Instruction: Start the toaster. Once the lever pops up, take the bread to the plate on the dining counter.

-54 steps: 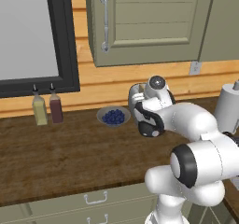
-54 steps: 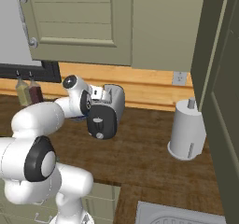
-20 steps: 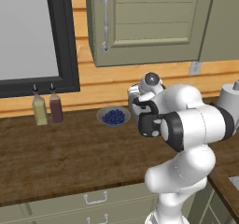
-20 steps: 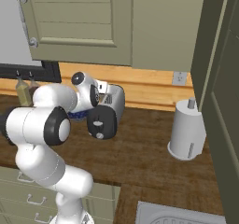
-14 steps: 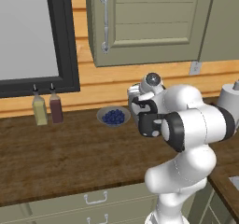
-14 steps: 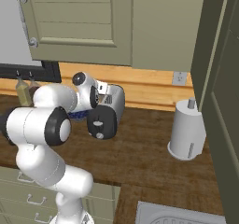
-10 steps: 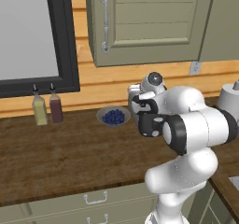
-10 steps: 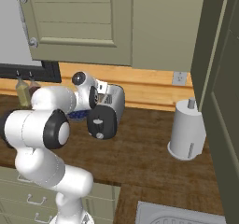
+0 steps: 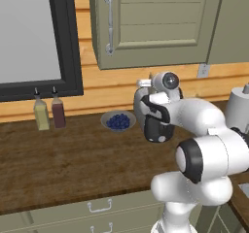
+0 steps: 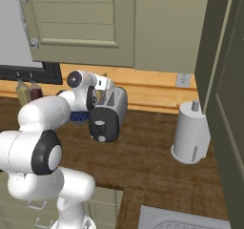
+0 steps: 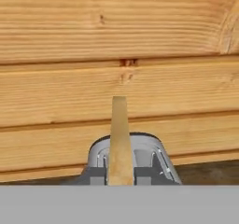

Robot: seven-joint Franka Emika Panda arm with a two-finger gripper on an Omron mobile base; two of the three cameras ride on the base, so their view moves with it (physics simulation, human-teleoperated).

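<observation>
The silver toaster (image 10: 114, 109) stands on the wood worktop (image 10: 143, 161) by the wall, its black end panel facing me. The pale lever (image 10: 98, 123) sits on that panel above a round knob. My gripper (image 10: 98, 95) points forward over the toaster's slots and is shut on the bread. In the hand view the bread (image 11: 119, 139) stands edge-on, a thin tan slice rising out of the toaster (image 11: 144, 155) in front of the wooden wall planks. From the left base view the gripper (image 9: 146, 93) hangs just above the toaster (image 9: 156, 125). The plate and the dining counter are out of view.
A grey bowl of blueberries (image 9: 118, 121) lies just left of the toaster. Two bottles (image 9: 50, 114) stand below the black-framed window (image 9: 63, 38). A paper towel roll (image 10: 190, 132) stands to the right, a sink (image 10: 181, 218) at the front right. Wall cabinets (image 9: 155, 23) hang overhead.
The jaws have closed onto the bread slice. The hand has stayed over the toaster, with a clear shift of the arm.
</observation>
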